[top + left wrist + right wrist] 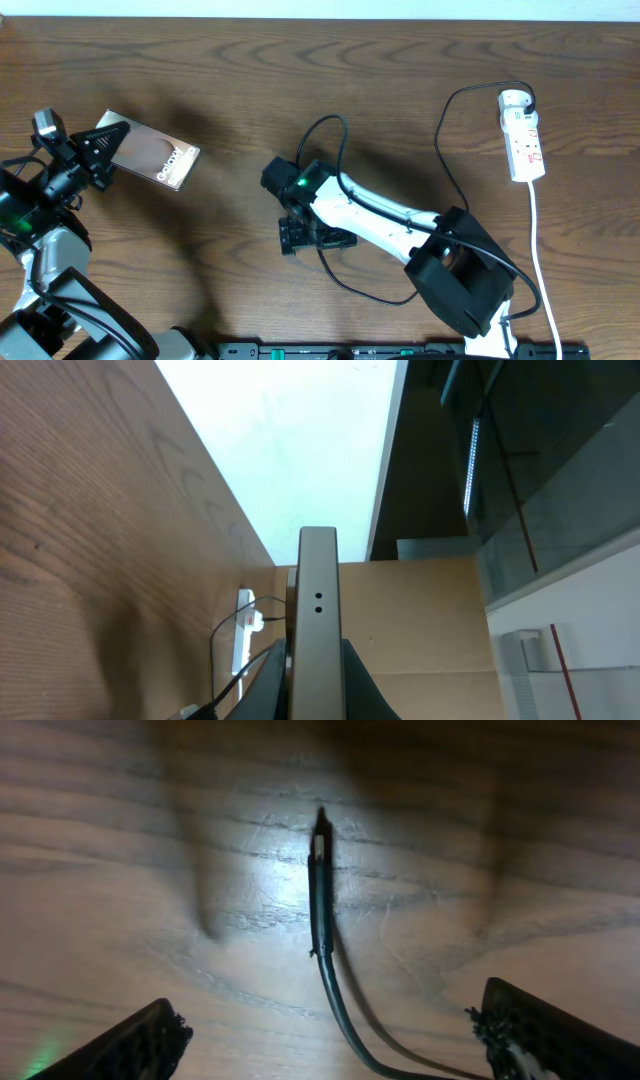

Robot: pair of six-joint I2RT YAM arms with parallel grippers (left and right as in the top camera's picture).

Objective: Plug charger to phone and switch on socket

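The phone point(160, 157) is at the far left of the surface point(250, 80), tilted, its left end clamped in the left tool point(98, 150), and the socket point(523, 135) lies well apart at the far right, toward the back edge. The charger point(320, 920) runs from the socket's back end forward and left to the middle, passing under the right arm point(380, 222). Its plug tip point(318, 842) lies on the surface between the spread fingers of the right tool point(282, 205), touching neither, while the socket's cord point(537, 250) runs from its front end toward the near edge.

overhead: top-down, whole table point(300, 80) | left wrist: along phone point(318, 620) toward socket point(243, 630) | right wrist: close above charger point(322, 900)
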